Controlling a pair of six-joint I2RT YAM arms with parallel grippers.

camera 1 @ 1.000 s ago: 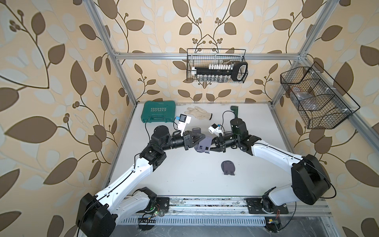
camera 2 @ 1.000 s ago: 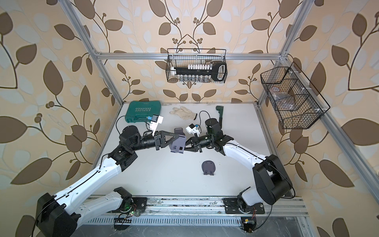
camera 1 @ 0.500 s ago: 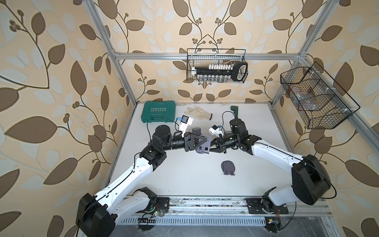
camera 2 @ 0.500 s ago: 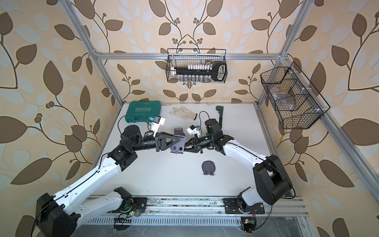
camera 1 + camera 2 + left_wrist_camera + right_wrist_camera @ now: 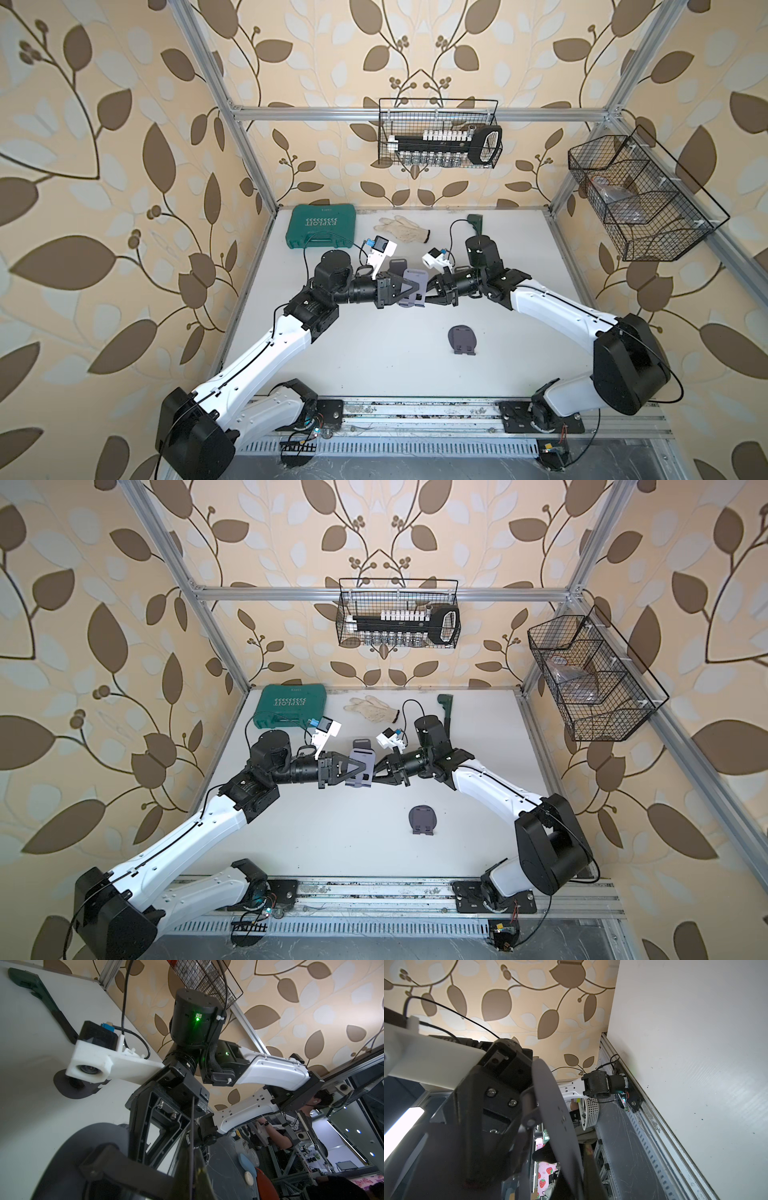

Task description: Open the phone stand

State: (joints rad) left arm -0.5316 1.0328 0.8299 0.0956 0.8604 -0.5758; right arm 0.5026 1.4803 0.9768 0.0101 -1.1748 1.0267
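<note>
Both sets of jaws meet tip to tip in mid-air above the white table [image 5: 374,365]. The left gripper [image 5: 409,289] is clamped tight on one edge of a grey-lilac plastic folding phone stand [image 5: 417,275]. The right gripper [image 5: 430,292] is pinched tight on the opposite edge, so the stand hangs between them, clear of the table. The only readable writing is "EXPLOIT" in white capitals on a dark green plastic tool case [image 5: 322,226], lying flat beyond the left jaws near the back wall. Beyond the jaws lies a white fabric work glove [image 5: 401,228]. A dark green wrench-shaped tool [image 5: 476,220] lies beyond the right jaws, partly hidden by the right arm [image 5: 552,309]. On the near side of the right jaws, well apart, a dark grey round phone stand [image 5: 462,340] lies flat on the table. The left fingers [image 5: 399,286] cover part of the held stand. High beyond the jaws, a black wire basket [image 5: 436,101] on the back wall holds a black rail of white sockets [image 5: 432,143]. A second black wire basket [image 5: 656,241], on the wall to the right of the jaws, holds something clear and crumpled, too unclear to name.
</note>
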